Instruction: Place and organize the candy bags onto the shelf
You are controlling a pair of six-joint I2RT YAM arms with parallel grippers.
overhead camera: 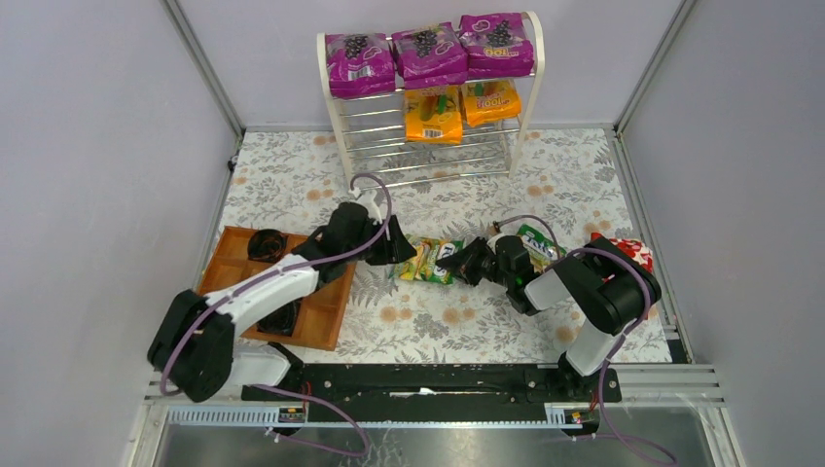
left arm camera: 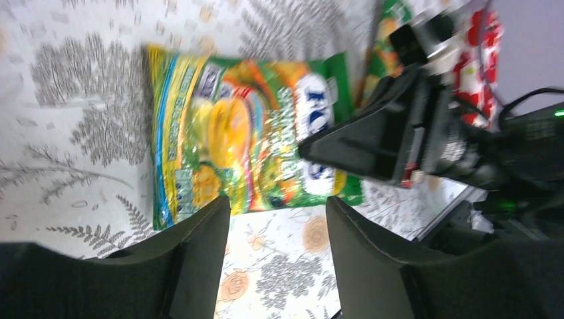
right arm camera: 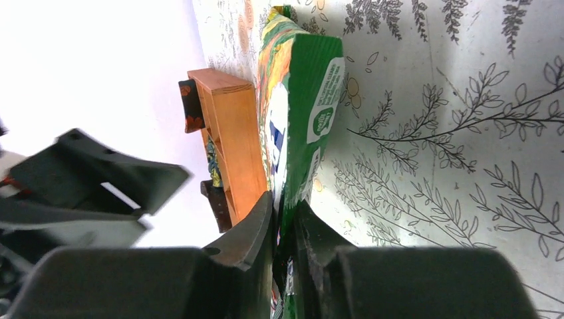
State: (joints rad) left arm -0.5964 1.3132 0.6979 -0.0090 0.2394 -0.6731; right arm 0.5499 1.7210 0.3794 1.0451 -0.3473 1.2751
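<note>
- The right gripper (right arm camera: 282,207) is clamped on one short edge of a green-yellow bag (right arm camera: 292,100). In its wrist view the packet is seen edge-on between the two pads, running up the middle of the frame.
- In the overhead view that bag lies at centre frame on the flowered table (overhead camera: 292,185), between the two arms and well short of the shelf (overhead camera: 334,107) at top centre. I cannot tell whether any of it is off the cloth yet.
- The left gripper (left arm camera: 276,212) hovers at the bag's opposite end with its fingers apart and nothing between them. The packet fills the middle of its view, above the fingertips.
- The shelf carries three purple bags (overhead camera: 428,53) on the top tier and two orange bags (overhead camera: 435,115) on the tier below. A second green-yellow bag (overhead camera: 540,243) lies on the table right of centre, close by the right arm, with a red bag (overhead camera: 632,251) further right.
- Risk: the hold is only on a thin, glossy edge, so the packet may slide out or swing when lifted.
- Risk: the two grippers sit close together, so if the left one moves in it could knock the right one or tug the bag loose.
- Risk: the tiers are thin rods, so a bag set down tilted could droop between them or slip off the front.
- Risk: the right arm swinging toward the shelf could drag the second bag or the red one.
</note>
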